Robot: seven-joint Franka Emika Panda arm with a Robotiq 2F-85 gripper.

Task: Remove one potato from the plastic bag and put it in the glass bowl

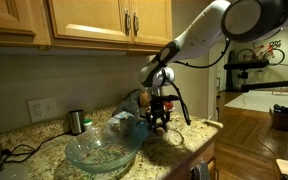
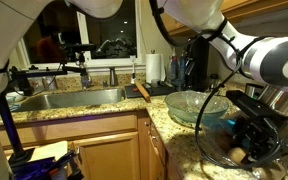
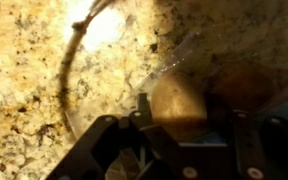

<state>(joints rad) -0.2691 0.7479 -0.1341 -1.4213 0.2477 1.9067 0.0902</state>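
Speckled granite counter [image 1: 44, 140] under wooden cabinets [image 1: 84, 20], sink [image 2: 69, 98] farther along. Potato [image 3: 176, 98] between the closing fingers of the gripper [image 3: 177, 118], low over the stone, plastic bag [image 3: 174, 55] film at twelve o'clock. Glass bowl [image 1: 99, 158] just beside, at eight o'clock in an exterior view. Counter edge near at four o'clock.

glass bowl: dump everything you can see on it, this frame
The glass bowl is wide and round, made of clear, slightly green-tinted glass with a thick rim. It stands upright on the speckled granite counter, and the stone shows through its wall. No potato is visible in it. The crumpled plastic bag lies right next to it; whether they touch is unclear. The gripper hangs beside the bowl, apart from it. Both exterior views show the bowl.
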